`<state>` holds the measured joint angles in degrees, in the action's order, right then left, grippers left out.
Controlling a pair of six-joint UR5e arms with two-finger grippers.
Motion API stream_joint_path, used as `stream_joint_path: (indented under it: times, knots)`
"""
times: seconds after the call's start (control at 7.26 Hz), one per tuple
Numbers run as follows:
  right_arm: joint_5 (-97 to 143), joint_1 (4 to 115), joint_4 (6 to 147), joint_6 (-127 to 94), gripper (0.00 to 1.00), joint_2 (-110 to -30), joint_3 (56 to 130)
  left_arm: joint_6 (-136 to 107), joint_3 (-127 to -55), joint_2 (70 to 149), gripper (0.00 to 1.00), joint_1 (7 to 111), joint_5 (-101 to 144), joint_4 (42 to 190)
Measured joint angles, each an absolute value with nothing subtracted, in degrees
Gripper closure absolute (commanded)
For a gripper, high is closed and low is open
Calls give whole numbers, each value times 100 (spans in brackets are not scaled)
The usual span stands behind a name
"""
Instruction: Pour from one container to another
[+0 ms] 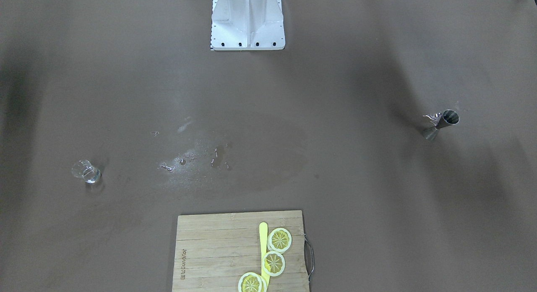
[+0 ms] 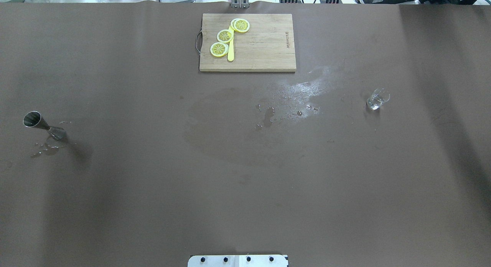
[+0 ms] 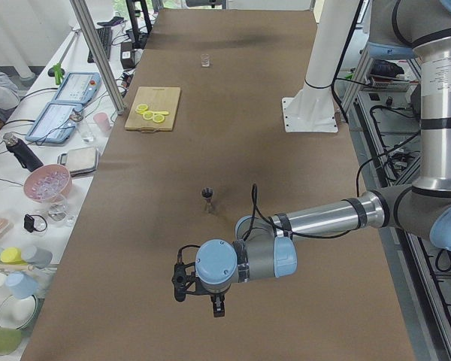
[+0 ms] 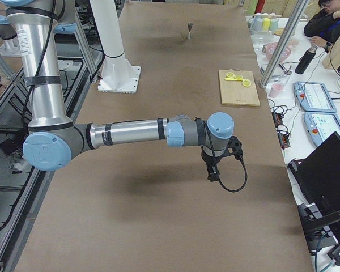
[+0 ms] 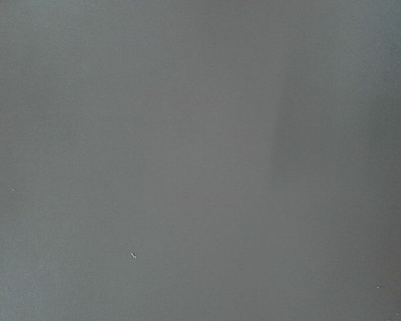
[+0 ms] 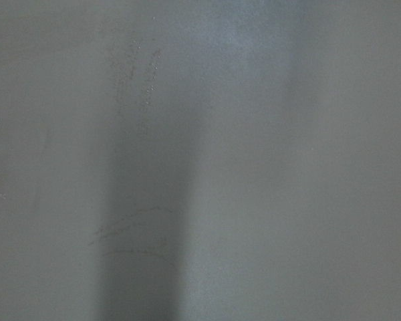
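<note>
Beaker is standing upright on the worktop, on the robot's right side. Jigger is standing far over on the left, well apart from it. Both arms are showing only in the side views. Left fingers and right fingers are pointing down over bare worktop, gripping nothing I can see, but I cannot tell how far open either is. Pour is looking not yet begun.

Risks I'm seeing:
- Wet patches are lying mid-worktop and droplets are sitting just beside the jigger, so any nudge is likely sliding it.
- Jigger is balancing on a narrow cone, so a rim touch while pouring is risking a tip-over.
- Beaker is small smooth glass, and an off-centre pinch is risking it squirting out.
- Long carry is inviting slosh.
- Jigger's small mouth is making a miss easy.
</note>
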<state>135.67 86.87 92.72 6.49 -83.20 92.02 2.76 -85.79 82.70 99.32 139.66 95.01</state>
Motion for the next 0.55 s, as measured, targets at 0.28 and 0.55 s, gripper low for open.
stream_joint_path:
  times: [0.28,0.55]
  knots:
    - [13579,8580,9224,650,0,-8129,9183,273,-8581,8270,1,9926,13966,9495]
    - [13608,8392,8384,652,0,-8083,9037,273,-8578,8273,1,9921,13966,9496]
